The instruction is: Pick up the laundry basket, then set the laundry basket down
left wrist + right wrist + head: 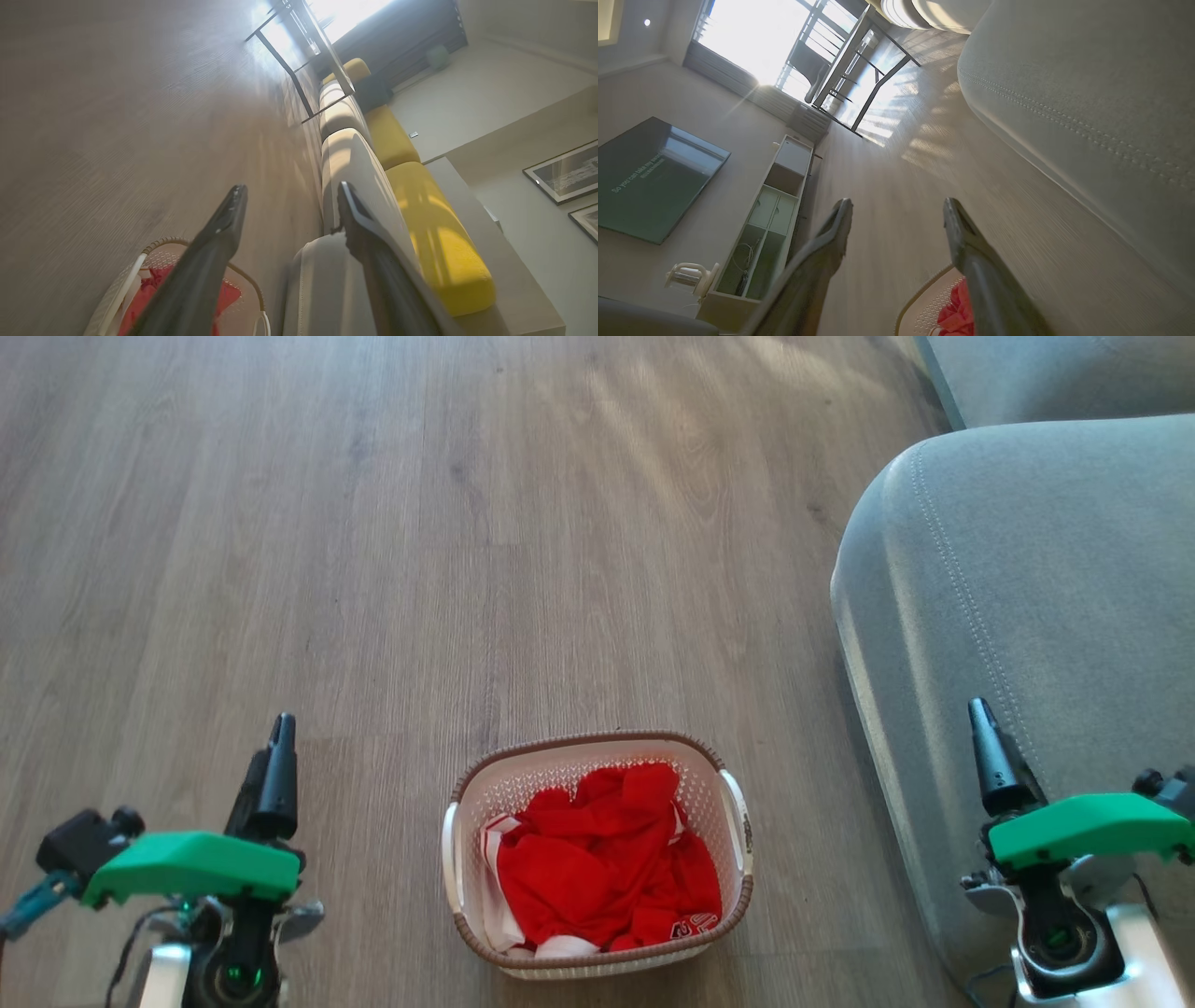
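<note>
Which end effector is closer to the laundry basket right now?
Left, as it looks from the head view. The left end effector hangs open just left of the laundry basket. The right end effector, also open, sits farther off to its right, by the grey sofa.

Head view: left gripper (280,733) low at left, long dark fingers (266,793) seen edge-on, pointing forward, tilted slightly right. Green left wrist cover (191,866) sits just behind them. The right gripper (980,714) is low at right, pointing forward, tilted slightly left, green right wrist cover (1088,826) behind. Arms well apart, about level. Wrist views: both grippers' jaws spread wide, gripping nothing.
</note>
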